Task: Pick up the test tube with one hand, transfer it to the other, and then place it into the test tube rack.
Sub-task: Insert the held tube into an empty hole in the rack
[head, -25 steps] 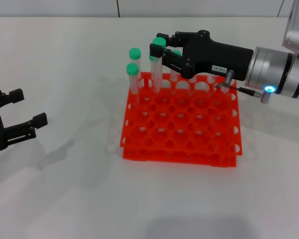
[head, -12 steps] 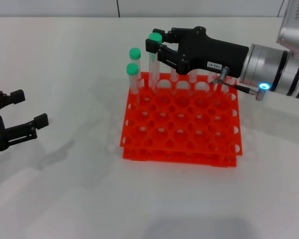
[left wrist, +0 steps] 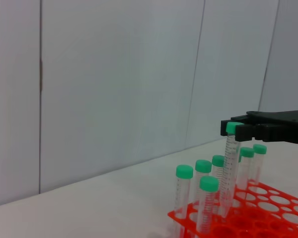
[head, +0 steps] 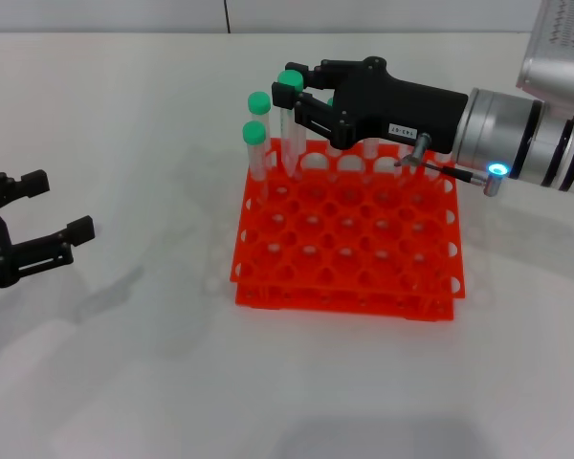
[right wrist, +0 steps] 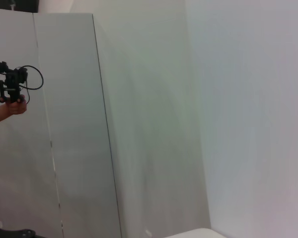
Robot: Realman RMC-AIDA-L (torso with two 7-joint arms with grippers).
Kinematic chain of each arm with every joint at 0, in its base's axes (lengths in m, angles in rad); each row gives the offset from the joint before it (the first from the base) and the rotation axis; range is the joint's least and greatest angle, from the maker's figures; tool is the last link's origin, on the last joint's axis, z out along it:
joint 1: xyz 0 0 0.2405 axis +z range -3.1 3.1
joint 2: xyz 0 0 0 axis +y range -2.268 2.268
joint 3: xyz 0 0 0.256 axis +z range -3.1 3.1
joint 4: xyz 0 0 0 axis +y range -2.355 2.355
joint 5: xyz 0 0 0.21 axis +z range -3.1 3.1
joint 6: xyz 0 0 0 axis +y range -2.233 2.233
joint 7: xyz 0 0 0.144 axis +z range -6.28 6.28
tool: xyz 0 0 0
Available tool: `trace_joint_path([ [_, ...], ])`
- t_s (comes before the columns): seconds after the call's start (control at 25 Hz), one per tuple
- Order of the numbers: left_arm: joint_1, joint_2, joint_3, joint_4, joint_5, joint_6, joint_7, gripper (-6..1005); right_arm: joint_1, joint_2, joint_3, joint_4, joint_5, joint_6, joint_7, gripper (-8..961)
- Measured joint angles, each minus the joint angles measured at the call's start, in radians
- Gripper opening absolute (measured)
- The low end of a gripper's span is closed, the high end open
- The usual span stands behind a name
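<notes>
Over the one test tube rack (head: 347, 229), right claw (head: 289, 94) grasping test tube (head: 288, 120), six other tubes (left wrist: 204, 199) standing, left claw (head: 33, 229) released.

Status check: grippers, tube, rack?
Right gripper shut on tube, upright over rack back row. Left gripper open, parked beside the rack. Other capped tubes stand close beside it.

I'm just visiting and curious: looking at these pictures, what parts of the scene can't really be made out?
- Head view: whether the test tube in the right gripper already sits in a hole of the test tube rack; the other tubes and the gripper hide its foot.
- Head view: the left gripper, open at the table's left, is cut off by the picture's edge.
- Left wrist view: the rack's lower part is cut off.
- Right wrist view: mostly walls, no rack or tube.
</notes>
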State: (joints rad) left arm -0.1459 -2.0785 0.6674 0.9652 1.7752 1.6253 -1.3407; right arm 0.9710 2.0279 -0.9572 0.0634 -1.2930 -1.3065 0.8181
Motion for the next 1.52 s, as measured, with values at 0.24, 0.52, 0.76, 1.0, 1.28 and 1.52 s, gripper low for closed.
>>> trace_joint_path([
  [0.24,-0.006,0.0,0.0,0.0,0.001,-0.001,0.0,888,0.005,0.0,0.0,0.001,-0.003,0.022,-0.009,338],
  [0.52,-0.01,0.0,0.0,0.0,0.001,-0.002,0.0,888,0.008,0.0,0.001,0.008,-0.007,0.041,-0.023,343],
  [0.76,-0.015,0.0,0.0,-0.002,0.001,-0.008,0.0,888,0.009,0.0,0.002,0.012,-0.008,0.043,-0.025,346],
  [1.0,-0.02,0.0,0.0,-0.003,0.005,-0.01,0.0,887,0.005,0.0,0.0,0.012,-0.009,0.043,-0.025,350],
  [1.28,-0.026,0.0,-0.001,-0.012,0.008,-0.01,0.0,887,-0.002,0.0,-0.006,0.012,-0.009,0.046,-0.025,354],
  [1.52,-0.028,0.0,0.0,-0.013,0.009,-0.011,0.0,887,-0.009,0.0,0.0,0.018,-0.009,0.05,-0.052,358],
])
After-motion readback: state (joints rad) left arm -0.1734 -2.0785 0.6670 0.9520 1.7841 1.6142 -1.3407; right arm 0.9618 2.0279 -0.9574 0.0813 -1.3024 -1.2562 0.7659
